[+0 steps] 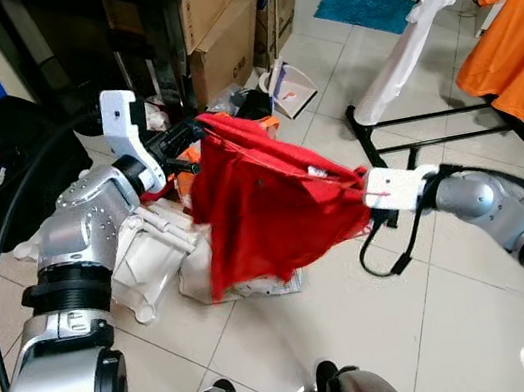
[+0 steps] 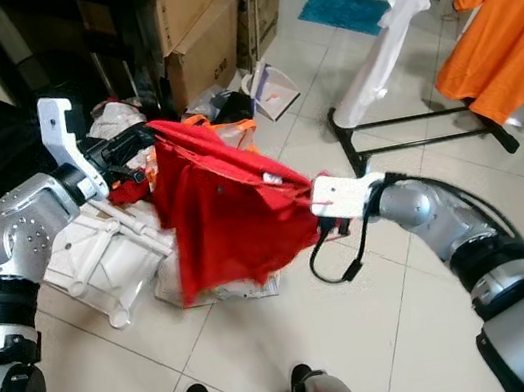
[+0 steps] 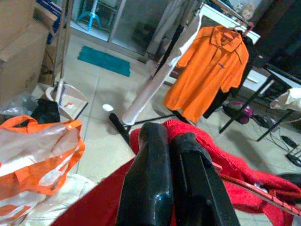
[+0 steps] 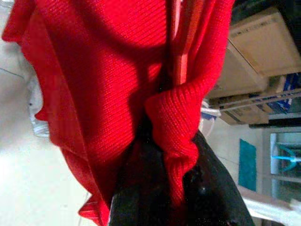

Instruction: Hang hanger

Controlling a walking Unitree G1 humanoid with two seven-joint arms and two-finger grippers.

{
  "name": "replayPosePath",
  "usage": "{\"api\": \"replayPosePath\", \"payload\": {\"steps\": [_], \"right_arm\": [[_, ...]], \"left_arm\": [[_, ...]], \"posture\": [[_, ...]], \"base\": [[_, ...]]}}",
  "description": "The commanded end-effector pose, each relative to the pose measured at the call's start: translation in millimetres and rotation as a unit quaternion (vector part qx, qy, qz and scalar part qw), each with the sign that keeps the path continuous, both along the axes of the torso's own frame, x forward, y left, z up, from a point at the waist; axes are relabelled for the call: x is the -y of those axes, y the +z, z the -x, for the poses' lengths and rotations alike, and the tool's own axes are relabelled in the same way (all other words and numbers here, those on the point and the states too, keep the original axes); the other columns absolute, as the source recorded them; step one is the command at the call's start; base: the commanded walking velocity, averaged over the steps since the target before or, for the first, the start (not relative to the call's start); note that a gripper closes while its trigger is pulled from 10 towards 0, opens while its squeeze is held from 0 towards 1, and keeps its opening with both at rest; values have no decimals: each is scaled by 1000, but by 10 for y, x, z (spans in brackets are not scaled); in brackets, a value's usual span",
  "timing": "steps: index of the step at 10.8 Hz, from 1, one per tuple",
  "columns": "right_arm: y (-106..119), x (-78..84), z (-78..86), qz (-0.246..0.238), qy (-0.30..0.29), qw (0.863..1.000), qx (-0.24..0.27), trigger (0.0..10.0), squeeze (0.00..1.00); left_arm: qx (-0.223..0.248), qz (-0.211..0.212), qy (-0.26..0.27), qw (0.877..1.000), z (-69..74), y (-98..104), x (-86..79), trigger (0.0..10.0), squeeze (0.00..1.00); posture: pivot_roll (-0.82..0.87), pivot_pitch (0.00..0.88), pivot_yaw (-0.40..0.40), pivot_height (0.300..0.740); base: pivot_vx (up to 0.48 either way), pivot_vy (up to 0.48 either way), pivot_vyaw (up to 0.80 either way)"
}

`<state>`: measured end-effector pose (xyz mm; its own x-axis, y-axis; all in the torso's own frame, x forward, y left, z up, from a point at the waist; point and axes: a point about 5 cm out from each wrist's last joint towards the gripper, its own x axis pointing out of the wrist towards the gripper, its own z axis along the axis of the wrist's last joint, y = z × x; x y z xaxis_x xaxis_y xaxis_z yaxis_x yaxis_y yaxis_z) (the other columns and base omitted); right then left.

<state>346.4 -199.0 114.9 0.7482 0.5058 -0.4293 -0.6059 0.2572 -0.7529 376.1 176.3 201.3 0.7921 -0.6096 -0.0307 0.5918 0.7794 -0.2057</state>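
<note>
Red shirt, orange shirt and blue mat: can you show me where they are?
red shirt (image 1: pixel 264 206), left eye view, middle of the cloth
orange shirt (image 1: pixel 509 41), left eye view, its hanging body
blue mat (image 1: pixel 366 7), left eye view, its middle

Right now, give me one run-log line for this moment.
left end effector: shut on red shirt | right end effector: shut on red shirt | shirt held off floor | orange shirt on rack

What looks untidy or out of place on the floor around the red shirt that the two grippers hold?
Behind the red shirt, held between the left gripper and right gripper, clutter lies heaped on the tiles: an orange-and-clear plastic bag, white plastic pieces and cardboard boxes. It looks dumped, not stored.
</note>
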Motion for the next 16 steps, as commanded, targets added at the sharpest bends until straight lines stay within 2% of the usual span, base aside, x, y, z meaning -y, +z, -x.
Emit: {"api": "replayPosePath", "payload": {"steps": [1,2,3,4,5,6,7,8,9,10,11,12,13,14,16], "right_arm": [[-239,392,138,57,-65,994,-62,0,0],[-248,394,121,63,-79,993,-54,0,0],[-220,443,58,52,-134,989,-37,0,0],[-207,451,34,42,-154,987,-33,0,0],[-194,473,19,21,-176,984,-35,0,0],[-109,536,-23,-7,-209,978,-14,0,0],[-30,504,-77,-59,-230,971,6,0,0],[22,449,-114,-84,-236,968,33,0,0],[37,386,-140,-153,-256,954,31,0,0],[36,354,-151,-199,-268,942,18,0,0],[4,284,-143,-233,-253,939,-18,0,0],[-23,192,-114,-235,-207,948,-60,0,0],[-38,195,-87,-161,-172,970,-64,0,0],[6,307,-98,-80,-168,982,-39,0,0],[83,380,-114,-69,-171,982,-37,0,0]], "left_arm": [[57,3,20,998,-24,342,-157,0,0],[54,-1,20,998,-27,329,-151,0,0],[48,1,23,999,-30,319,-159,0,0],[47,4,24,999,-31,317,-165,0,0],[42,0,31,999,-30,291,-189,0,0],[32,-5,42,999,-26,237,-236,0,0],[26,-9,49,998,-22,179,-244,0,0],[20,-9,51,998,-18,120,-216,0,0],[8,-1,55,998,-12,47,-171,0,0],[2,3,58,998,-8,2,-143,0,0],[-15,13,48,999,22,-106,-50,0,0],[-29,20,51,998,29,-183,-1,0,0],[-38,38,54,997,22,-195,21,0,0],[-44,47,59,996,7,-178,16,0,0],[-49,58,69,995,-6,-153,-25,0,0]], "posture": [[-133,169,-77,740],[-133,168,-77,740],[-135,170,-77,740],[-135,170,-77,740],[-133,172,-80,740],[-131,174,-81,740],[-132,178,-86,740],[-132,178,-86,740],[-132,180,-88,740],[-132,180,-88,740],[-130,180,-87,740],[-129,182,-86,740],[-131,181,-85,740],[-132,181,-85,740],[-133,178,-85,740]], "base": [[0,0,0],[0,0,0],[0,0,0],[0,0,0],[0,0,0],[0,0,0],[0,0,0],[0,0,0],[0,0,0],[0,0,0],[0,0,0],[0,0,0],[0,0,0],[0,0,0],[0,0,0]]}}
